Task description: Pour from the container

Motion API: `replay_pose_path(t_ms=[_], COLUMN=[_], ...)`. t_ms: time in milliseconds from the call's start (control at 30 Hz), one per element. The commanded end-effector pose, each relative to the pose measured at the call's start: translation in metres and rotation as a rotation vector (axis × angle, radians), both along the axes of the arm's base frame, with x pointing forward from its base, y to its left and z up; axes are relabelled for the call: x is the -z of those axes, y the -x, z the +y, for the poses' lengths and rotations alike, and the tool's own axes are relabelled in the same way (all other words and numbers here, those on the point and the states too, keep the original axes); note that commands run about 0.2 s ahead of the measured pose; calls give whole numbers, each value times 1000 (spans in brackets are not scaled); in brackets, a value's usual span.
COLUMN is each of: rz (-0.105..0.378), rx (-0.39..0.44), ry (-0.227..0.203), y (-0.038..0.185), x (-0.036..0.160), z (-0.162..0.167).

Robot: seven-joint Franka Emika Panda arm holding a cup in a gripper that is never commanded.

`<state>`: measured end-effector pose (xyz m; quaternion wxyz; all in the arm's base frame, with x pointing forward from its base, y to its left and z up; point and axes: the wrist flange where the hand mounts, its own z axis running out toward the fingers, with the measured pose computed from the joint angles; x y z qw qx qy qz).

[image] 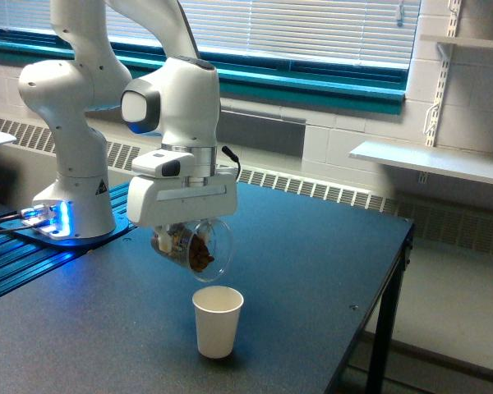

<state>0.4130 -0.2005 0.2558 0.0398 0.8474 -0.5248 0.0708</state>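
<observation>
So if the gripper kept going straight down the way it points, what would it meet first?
Probably the table, just behind the paper cup. The gripper holds the container tipped above it, though depth is unclear.

Bright window daylight, soft focus, slight grain

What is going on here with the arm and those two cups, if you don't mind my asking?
The arm's end effector holds a clear cup tipped on its side, mouth toward the exterior view's right, just above a white paper cup standing upright on the dark table. Brown bits sit near the clear cup's rim, but none can be seen falling, so the pour looks about to begin.
</observation>
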Motion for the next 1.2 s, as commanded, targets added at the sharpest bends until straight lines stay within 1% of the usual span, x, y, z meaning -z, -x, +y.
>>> replay_pose_path(t_ms=[33, 533, 700, 1200], rz=[8, 35, 56, 75], rx=[-11, -18, -26, -26], ry=[7, 1, -5, -9], y=[-6, -12, -13, -19], x=[-2, -1, 2, 8], z=[-1, -4, -1, 0])
